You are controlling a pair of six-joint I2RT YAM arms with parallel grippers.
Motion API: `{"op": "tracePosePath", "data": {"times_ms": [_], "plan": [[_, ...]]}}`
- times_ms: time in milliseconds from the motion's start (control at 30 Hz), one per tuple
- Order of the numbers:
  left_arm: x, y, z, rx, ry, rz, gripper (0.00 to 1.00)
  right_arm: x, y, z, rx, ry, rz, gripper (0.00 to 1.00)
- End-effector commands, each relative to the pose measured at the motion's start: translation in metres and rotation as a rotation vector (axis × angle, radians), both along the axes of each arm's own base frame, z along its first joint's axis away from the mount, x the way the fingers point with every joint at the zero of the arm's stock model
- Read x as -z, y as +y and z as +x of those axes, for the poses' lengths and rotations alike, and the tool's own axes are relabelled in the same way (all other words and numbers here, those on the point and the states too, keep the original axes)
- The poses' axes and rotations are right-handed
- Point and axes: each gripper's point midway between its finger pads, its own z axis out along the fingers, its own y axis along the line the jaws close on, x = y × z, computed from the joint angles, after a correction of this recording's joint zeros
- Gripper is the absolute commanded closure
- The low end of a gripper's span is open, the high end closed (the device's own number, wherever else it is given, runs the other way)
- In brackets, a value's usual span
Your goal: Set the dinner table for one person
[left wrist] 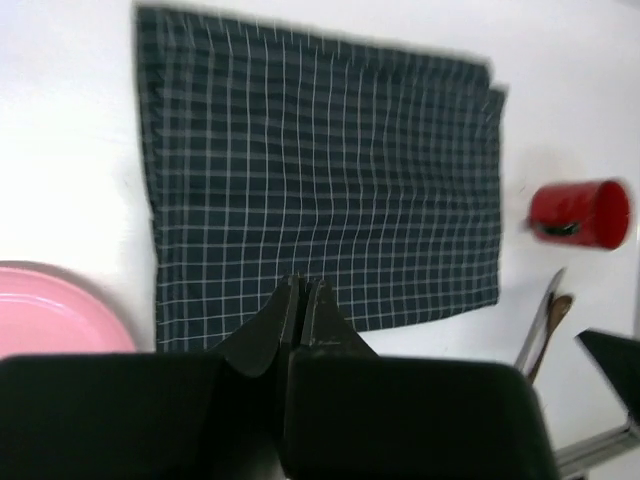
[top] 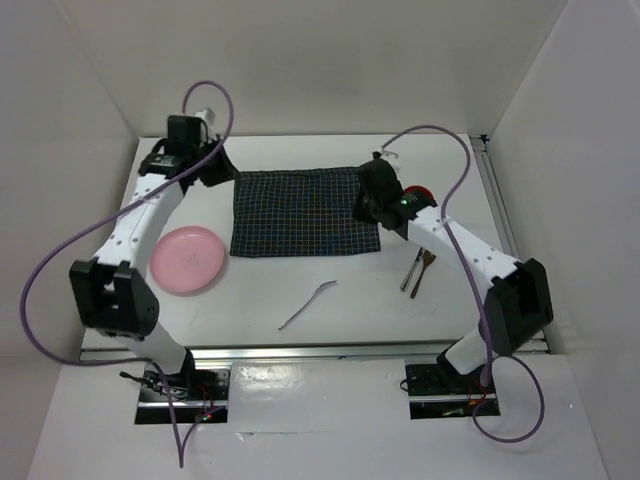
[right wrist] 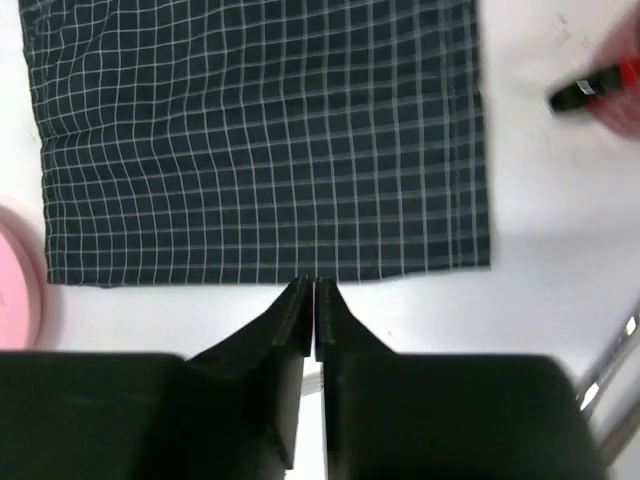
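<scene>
- The dinner table [top: 250,290] is a white worktop that fills the middle of the top view, with metal rails along its edge at 6 o'clock and its edge at 3 o'clock.
- A dark navy checked cloth mat [top: 305,212] lies flat near the table's centre, slightly towards 12 o'clock.
- A pink plate [top: 187,260] sits at 8 o'clock from the mat, just beside it but not touching.
- A red cup [left wrist: 580,213] stands upright at 3 o'clock from the mat. In the top view the right arm partly hides it.
- Two pieces of cutlery [top: 418,272] lie close together at 4 o'clock from the mat.
- A thin curved metal utensil [top: 307,305] lies alone at 6 o'clock from the mat, well apart from the other cutlery.
- The left gripper [left wrist: 303,285] is closed, its fingers pressed together with nothing between them. It is near the mat's corner at 10 o'clock.
- The right gripper [right wrist: 312,285] is also closed and holds nothing, with only a hairline between its fingers. It is at the mat's edge at 3 o'clock, close to the cup.
</scene>
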Motion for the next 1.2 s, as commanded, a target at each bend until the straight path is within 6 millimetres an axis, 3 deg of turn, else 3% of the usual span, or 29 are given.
{"op": "tracePosePath", "data": {"times_ms": [0,33,67,100,133,200,233,300,333,367,400,467,533,600,733,767,900,1167], "plan": [[0.085,-0.024,0.009,0.035,0.199,0.036,1.0,0.014,0.012,0.038,-0.044,0.028,-0.071,0.88],[0.094,-0.027,0.013,0.036,0.217,0.047,1.0,0.005,0.016,0.055,-0.044,0.008,-0.054,0.88],[0.102,-0.028,0.019,0.036,0.232,0.049,1.0,0.011,0.023,0.061,-0.078,0.031,-0.037,0.88],[0.109,-0.032,0.024,0.035,0.242,0.065,1.0,0.04,0.024,0.069,-0.081,0.104,-0.055,0.88],[0.125,-0.037,0.031,0.033,0.278,0.072,1.0,0.034,0.024,0.085,-0.07,0.094,-0.038,0.89],[0.14,-0.039,0.038,0.028,0.299,0.093,1.0,0.049,0.025,0.099,-0.076,0.118,-0.039,0.9],[0.141,-0.039,0.047,0.021,0.291,0.098,1.0,0.074,0.024,0.104,-0.074,0.173,-0.051,0.9],[0.167,-0.04,0.049,0.023,0.354,0.11,1.0,0.085,0.026,0.115,-0.075,0.19,-0.041,0.9],[0.173,-0.038,0.052,0.016,0.362,0.119,1.0,0.107,0.029,0.115,-0.084,0.231,-0.045,0.9],[0.177,-0.037,0.055,0.01,0.365,0.127,1.0,0.112,0.025,0.12,-0.067,0.24,-0.041,0.92],[0.194,-0.036,0.054,0.004,0.397,0.14,1.0,0.122,0.026,0.119,-0.072,0.26,-0.042,0.92],[0.203,-0.037,0.053,0.009,0.415,0.166,1.0,0.145,0.018,0.115,-0.048,0.309,-0.05,0.92],[0.216,-0.034,0.049,0.004,0.445,0.179,1.0,0.152,0.014,0.115,-0.024,0.315,-0.037,0.93],[0.224,-0.033,0.044,0.005,0.462,0.182,1.0,0.17,0.009,0.102,-0.015,0.356,-0.047,0.93],[0.236,-0.035,0.033,0.015,0.49,0.19,1.0,0.176,-0.007,0.083,0.042,0.389,-0.052,0.95],[0.243,-0.034,0.026,0.016,0.512,0.195,1.0,0.17,-0.01,0.083,0.051,0.37,-0.057,0.95],[0.244,-0.039,0.012,0.032,0.521,0.21,1.0,0.174,-0.026,0.058,0.094,0.387,-0.079,0.97],[0.248,-0.041,0.0,0.043,0.54,0.216,1.0,0.169,-0.038,0.047,0.119,0.382,-0.114,0.97]]}}
